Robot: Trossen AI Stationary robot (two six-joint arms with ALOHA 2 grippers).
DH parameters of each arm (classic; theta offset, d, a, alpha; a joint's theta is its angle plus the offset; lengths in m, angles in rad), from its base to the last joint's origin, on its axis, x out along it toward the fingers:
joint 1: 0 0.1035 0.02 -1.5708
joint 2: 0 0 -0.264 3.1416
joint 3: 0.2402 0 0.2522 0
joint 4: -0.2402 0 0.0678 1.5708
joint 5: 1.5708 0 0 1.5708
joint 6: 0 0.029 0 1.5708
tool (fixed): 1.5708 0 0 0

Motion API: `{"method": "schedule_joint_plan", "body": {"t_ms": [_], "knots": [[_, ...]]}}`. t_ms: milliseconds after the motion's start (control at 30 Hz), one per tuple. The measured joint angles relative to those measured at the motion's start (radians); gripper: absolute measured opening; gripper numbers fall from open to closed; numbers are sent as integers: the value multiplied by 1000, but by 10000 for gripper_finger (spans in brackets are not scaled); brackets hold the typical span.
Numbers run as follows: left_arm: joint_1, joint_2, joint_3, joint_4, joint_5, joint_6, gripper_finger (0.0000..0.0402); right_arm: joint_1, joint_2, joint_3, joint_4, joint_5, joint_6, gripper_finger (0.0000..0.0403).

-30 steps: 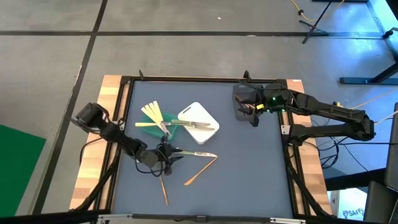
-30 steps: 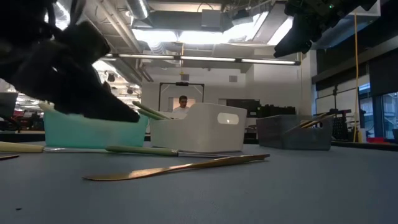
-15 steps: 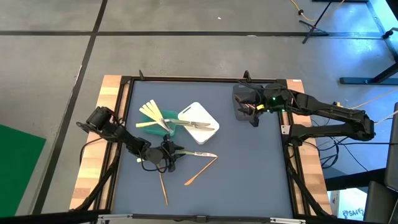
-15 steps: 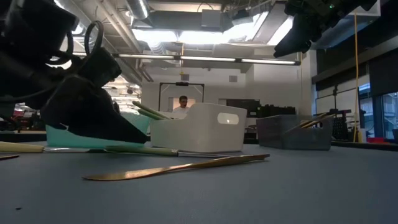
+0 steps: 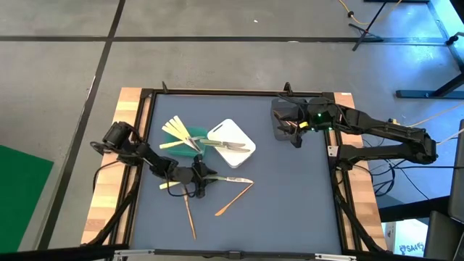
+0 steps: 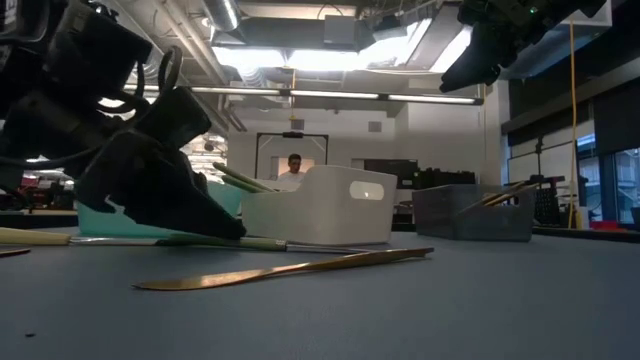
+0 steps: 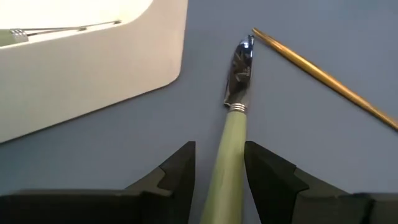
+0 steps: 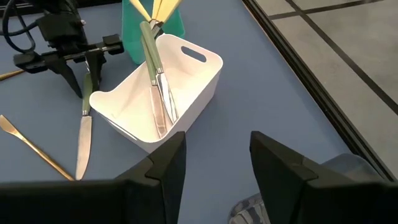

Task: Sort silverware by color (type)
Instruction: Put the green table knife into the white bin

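A green-handled knife (image 5: 232,179) lies flat on the table mat, right of centre-left. My left gripper (image 5: 204,176) is down at the mat, open, one finger on either side of the knife's green handle (image 7: 231,140), with the blade (image 7: 240,68) pointing away beyond the fingertips. My right gripper (image 5: 293,133) hangs open, with nothing between its fingers, high over the grey bin (image 5: 283,116) at the far right. An orange-brown knife (image 5: 233,199) and an orange-brown stick-like utensil (image 5: 190,217) lie on the mat nearer the front. A pale yellow utensil (image 5: 168,185) lies under the left arm.
The green bin (image 5: 190,143) holds pale yellow utensils (image 5: 176,130). The white bin (image 5: 235,135) beside it holds green-handled utensils (image 8: 155,81), and the grey bin holds orange-brown ones (image 6: 500,195). The mat's near right part is bare. A person stands far behind the table (image 6: 293,170).
My left gripper has gone toward the table's right edge and sunk to the mat, coming over the green-handled knife's handle. The knife and the other utensils lie where they were.
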Motion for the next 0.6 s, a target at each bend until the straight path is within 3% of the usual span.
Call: {"method": "schedule_joint_plan", "body": {"t_ms": [600], "knots": [[23,-3,1,-75,51,8,132,0,0,0,0,0,0,167]]}}
